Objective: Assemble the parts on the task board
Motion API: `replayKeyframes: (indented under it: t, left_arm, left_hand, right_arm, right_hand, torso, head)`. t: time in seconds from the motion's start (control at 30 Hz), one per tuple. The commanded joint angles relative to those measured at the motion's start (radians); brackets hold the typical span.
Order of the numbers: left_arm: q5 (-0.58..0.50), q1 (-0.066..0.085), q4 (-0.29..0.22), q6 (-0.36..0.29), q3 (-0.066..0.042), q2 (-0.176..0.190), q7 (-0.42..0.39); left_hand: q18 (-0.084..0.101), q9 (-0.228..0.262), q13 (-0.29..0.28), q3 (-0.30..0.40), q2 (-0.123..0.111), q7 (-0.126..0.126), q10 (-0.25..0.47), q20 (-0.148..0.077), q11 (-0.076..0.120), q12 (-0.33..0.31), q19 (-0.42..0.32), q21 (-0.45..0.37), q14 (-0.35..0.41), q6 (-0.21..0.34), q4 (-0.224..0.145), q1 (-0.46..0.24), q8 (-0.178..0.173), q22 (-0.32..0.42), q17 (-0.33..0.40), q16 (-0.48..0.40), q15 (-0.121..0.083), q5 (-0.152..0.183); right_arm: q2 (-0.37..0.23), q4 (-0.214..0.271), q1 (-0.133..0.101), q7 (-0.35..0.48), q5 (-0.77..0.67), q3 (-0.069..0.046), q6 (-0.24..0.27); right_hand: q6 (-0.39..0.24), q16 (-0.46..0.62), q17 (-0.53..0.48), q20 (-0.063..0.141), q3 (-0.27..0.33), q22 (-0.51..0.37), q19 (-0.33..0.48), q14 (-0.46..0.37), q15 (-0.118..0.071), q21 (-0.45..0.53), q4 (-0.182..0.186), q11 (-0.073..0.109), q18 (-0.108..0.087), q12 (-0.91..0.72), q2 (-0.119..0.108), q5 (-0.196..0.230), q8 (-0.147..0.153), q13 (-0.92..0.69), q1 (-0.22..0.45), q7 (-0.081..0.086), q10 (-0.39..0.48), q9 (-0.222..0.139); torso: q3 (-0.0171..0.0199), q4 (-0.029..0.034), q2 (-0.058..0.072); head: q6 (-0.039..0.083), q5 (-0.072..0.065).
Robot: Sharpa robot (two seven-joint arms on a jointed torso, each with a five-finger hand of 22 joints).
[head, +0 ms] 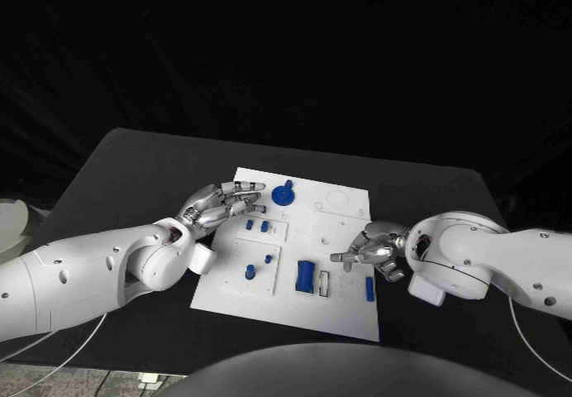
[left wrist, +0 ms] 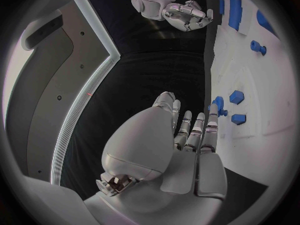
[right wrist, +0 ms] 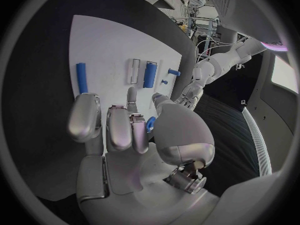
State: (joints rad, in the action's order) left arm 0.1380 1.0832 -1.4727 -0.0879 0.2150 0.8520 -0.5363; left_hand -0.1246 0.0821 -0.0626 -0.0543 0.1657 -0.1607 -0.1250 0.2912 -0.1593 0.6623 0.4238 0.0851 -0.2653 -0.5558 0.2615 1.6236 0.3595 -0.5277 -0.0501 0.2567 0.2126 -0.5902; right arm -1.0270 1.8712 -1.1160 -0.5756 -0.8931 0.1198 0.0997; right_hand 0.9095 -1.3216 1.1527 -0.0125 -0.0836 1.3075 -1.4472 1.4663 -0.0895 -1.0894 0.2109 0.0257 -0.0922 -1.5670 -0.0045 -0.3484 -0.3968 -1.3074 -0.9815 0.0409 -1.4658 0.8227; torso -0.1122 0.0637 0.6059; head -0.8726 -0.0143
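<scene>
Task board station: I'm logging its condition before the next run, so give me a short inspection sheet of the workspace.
Surface: black table, task board lying in the middle.
Job's things: round blue part at the far edge; small blue parts near the left hand; long blue block and thin blue bar at the near edge.
Clutter: nothing seen.
Hands: left hand open over the board's left edge; right hand holds nothing, fingers apart.
Cables: thin pale cable under the left arm.
Surroundings: dark backdrop.
</scene>
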Motion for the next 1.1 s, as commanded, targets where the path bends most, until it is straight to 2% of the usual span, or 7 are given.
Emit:
replayKeyframes:
  t: [0.03, 0.17, 0.37, 0.6, 0.9, 1.1]
  left_arm:
    - [0.0, 0.0, -0.003, 0.011, -0.001, 0.0, -0.008]
    - [0.0, -0.001, -0.003, 0.011, -0.001, 0.0, -0.007]
    - [0.0, -0.001, -0.003, 0.011, -0.001, -0.001, -0.006]
    - [0.0, -0.001, -0.002, 0.012, -0.001, -0.002, -0.006]
    - [0.0, -0.001, 0.0, 0.013, -0.001, -0.002, -0.004]
    - [0.0, -0.002, 0.002, 0.014, -0.001, -0.002, -0.003]
  left_hand:
    - [0.004, -0.001, -0.001, 0.007, 0.001, -0.006, -0.004, -0.001, -0.005, 0.007, 0.009, 0.0, 0.001, 0.002, 0.001, 0.01, -0.003, 0.001, -0.001, 0.007, 0.006, -0.004]
    - [0.004, -0.001, -0.001, 0.007, 0.001, -0.006, -0.004, -0.001, -0.005, 0.007, 0.009, 0.0, 0.001, 0.002, 0.001, 0.01, -0.003, 0.001, -0.001, 0.007, 0.006, -0.004]
    - [0.004, -0.001, -0.001, 0.007, 0.001, -0.006, -0.004, -0.001, -0.005, 0.007, 0.009, 0.0, 0.001, 0.002, 0.001, 0.01, -0.003, 0.001, -0.001, 0.007, 0.006, -0.004]
    - [0.004, -0.001, -0.001, 0.008, 0.0, -0.007, -0.005, -0.001, -0.006, 0.008, 0.009, 0.0, 0.0, 0.001, 0.0, 0.01, -0.002, 0.002, -0.001, 0.007, 0.006, -0.005]
    - [0.004, -0.001, -0.001, 0.009, 0.0, -0.007, -0.005, -0.001, -0.006, 0.007, 0.009, 0.0, 0.0, 0.001, -0.001, 0.011, -0.002, 0.002, -0.001, 0.007, 0.006, -0.005]
    - [0.004, -0.001, -0.001, 0.01, -0.001, -0.007, -0.005, -0.001, -0.006, 0.006, 0.009, 0.0, 0.0, 0.0, -0.001, 0.011, -0.003, 0.002, -0.001, 0.007, 0.005, -0.006]
  right_arm:
    - [-0.021, -0.009, -0.002, -0.036, -0.127, 0.003, -0.084]
    - [-0.045, -0.017, 0.002, -0.048, -0.185, 0.007, -0.115]
    - [-0.063, -0.028, 0.015, -0.057, -0.238, 0.011, -0.137]
    - [-0.064, -0.033, 0.028, -0.063, -0.319, 0.013, -0.144]
    - [-0.055, -0.036, 0.045, -0.064, -0.343, 0.013, -0.142]
    - [-0.046, -0.038, 0.054, -0.063, -0.343, 0.013, -0.137]
  right_hand:
    - [-0.005, -0.004, 0.001, 0.0, -0.005, 0.141, -0.01, 0.04, -0.008, -0.007, -0.012, 0.008, 0.003, -0.004, 0.002, -0.043, -0.007, -0.263, -0.022, 0.0, -0.105, -0.003]
    - [-0.006, -0.004, 0.0, 0.0, -0.015, 0.143, -0.011, 0.039, -0.007, -0.008, -0.026, 0.008, 0.003, -0.004, 0.001, -0.1, -0.005, -0.263, -0.045, 0.0, -0.105, -0.01]
    - [0.002, -0.006, 0.003, -0.001, -0.018, 0.144, -0.012, 0.04, -0.007, -0.012, -0.024, 0.008, 0.004, -0.004, 0.004, -0.121, -0.006, -0.263, -0.044, 0.0, -0.105, -0.014]
    - [0.025, -0.01, 0.009, 0.001, -0.016, 0.146, -0.014, 0.041, -0.01, -0.018, -0.017, 0.012, 0.005, -0.004, 0.005, -0.112, -0.012, -0.263, -0.035, -0.006, -0.105, -0.018]
    - [0.048, -0.01, 0.007, 0.005, -0.01, 0.147, -0.015, 0.04, -0.015, -0.019, -0.008, 0.018, 0.005, -0.004, 0.004, -0.073, -0.022, -0.263, -0.025, -0.013, -0.105, -0.014]
    - [0.049, -0.009, 0.007, 0.005, -0.009, 0.147, -0.015, 0.04, -0.015, -0.019, -0.006, 0.019, 0.005, -0.004, 0.004, -0.064, -0.022, -0.263, -0.023, -0.013, -0.105, -0.013]
  torso:
    - [-0.0002, -0.0011, 0.003]
    - [-0.0004, -0.0003, 0.002]
    - [0.0, -0.0014, 0.002]
    - [0.001, 0.0012, 0.001]
    - [0.0005, 0.0001, 0.002]
    - [0.0003, 0.0002, 0.002]
  head:
    - [0.0, -0.002]
    - [0.0, -0.006]
    - [0.0, -0.009]
    - [0.0, -0.013]
    - [0.0, -0.01]
    - [0.0, -0.009]
